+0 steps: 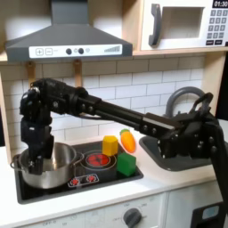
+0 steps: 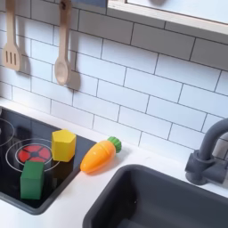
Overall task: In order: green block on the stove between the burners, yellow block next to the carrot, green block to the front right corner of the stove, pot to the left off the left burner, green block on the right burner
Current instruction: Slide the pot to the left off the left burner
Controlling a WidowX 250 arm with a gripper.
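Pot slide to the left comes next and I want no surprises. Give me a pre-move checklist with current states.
1. Gripper at the pot: ok.
2. Jaws gripping the pot's rim: cannot tell.
3. Green block at the stove's front right corner, apart from the pot: ok.
4. Yellow block beside the carrot: ok.
5. Free room on the pot's left in the first exterior view: cannot tell.

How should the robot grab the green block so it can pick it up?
Best guess: from straight above, pinching two opposite flat sides of the green block. It sits upright at the stove corner with its top clear. Use the sides not facing the yellow block close behind it.
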